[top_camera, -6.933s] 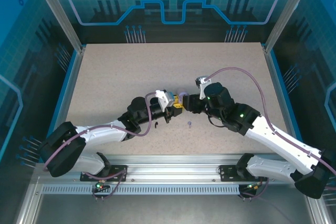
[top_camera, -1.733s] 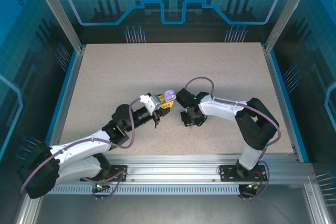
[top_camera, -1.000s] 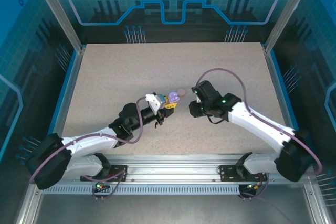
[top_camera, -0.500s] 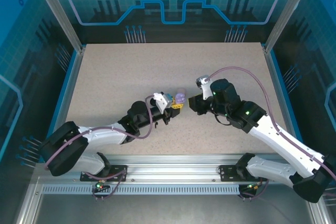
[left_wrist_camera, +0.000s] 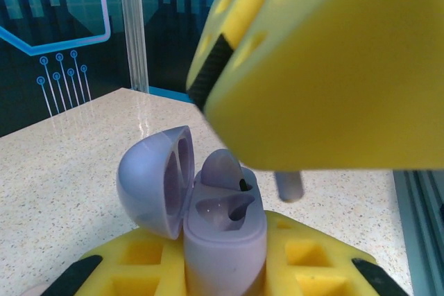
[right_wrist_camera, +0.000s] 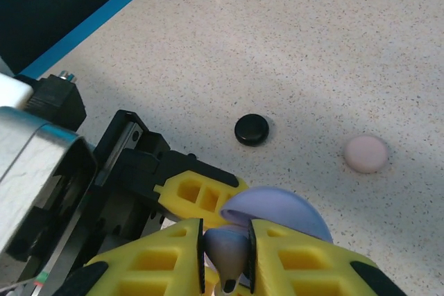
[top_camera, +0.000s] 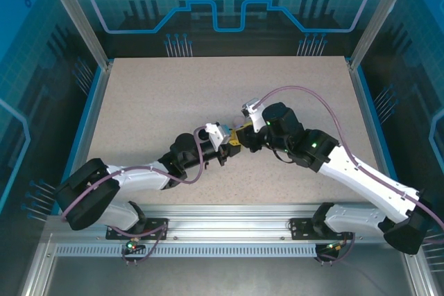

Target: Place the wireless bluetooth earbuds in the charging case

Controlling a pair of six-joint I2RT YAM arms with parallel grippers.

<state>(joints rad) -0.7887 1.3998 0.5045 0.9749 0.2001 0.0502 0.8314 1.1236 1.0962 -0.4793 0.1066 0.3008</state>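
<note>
Leftward went the right claw (right_wrist_camera: 227, 261) since half a second before, and it met the left claw (left_wrist_camera: 222, 272) near the middle of the table (right_wrist_camera: 312, 46). Its jaws stood narrow, pinching a lilac earbud (left_wrist_camera: 289, 185), whose stem hung just above the open lilac case (left_wrist_camera: 223, 240). The left claw was closed on that case and held it upright, with the lid (left_wrist_camera: 154, 184) swung back. One socket in the case looked empty. A black case (right_wrist_camera: 251, 129) and a pink case (right_wrist_camera: 365, 154) lay shut on the table, apart from each other.
</note>
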